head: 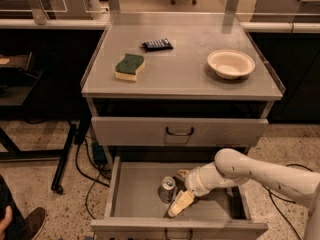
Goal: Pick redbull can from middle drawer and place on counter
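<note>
The redbull can (pixel 167 189), slim and silvery with a shiny top, stands upright in the pulled-out middle drawer (pixel 134 196), near its middle. My gripper (pixel 176 193) reaches into the drawer from the right on a white arm. It is open. One cream finger (pixel 180 202) lies in front of the can and the other shows just behind it, so the can sits at the mouth of the fingers. I cannot tell whether they touch it. The counter (pixel 175 76) is the grey steel top above.
On the counter lie a green-and-yellow sponge (pixel 130 66), a flat dark snack packet (pixel 157 44) and a cream bowl (pixel 231 63). The upper drawer (pixel 179 131) is closed. Cables (pixel 90 159) run on the floor at left, and a person's shoe (pixel 30 221) is at bottom left.
</note>
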`<state>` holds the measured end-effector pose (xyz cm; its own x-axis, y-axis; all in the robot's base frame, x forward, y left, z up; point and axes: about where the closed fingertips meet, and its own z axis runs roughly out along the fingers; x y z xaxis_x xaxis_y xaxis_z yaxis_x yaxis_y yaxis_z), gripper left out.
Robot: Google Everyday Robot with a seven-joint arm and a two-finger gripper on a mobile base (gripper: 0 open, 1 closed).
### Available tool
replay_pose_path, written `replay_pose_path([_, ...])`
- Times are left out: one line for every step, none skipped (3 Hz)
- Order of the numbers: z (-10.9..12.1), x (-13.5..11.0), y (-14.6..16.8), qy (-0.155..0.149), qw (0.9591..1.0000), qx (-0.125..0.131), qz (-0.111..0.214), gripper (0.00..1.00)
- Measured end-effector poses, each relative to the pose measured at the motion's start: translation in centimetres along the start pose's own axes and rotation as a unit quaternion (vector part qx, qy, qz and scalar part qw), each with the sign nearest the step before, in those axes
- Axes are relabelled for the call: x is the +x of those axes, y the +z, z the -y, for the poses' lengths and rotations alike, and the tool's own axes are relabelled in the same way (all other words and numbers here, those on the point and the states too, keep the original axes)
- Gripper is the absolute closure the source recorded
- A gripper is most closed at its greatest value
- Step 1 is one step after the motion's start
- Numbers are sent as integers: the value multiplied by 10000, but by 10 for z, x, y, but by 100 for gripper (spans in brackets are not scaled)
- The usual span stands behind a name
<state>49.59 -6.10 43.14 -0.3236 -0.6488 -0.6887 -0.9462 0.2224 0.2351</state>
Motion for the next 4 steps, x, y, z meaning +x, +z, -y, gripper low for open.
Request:
replay_pose_path([10,-8,17,-121,9999,-100,60,0])
replay_pose_path([20,-12,31,-124,9997,-192,92,0])
replay_pose_path([23,-9,38,6,9996,-268,83,0])
replay_pose_path([23,-9,38,6,9996,-269,83,27])
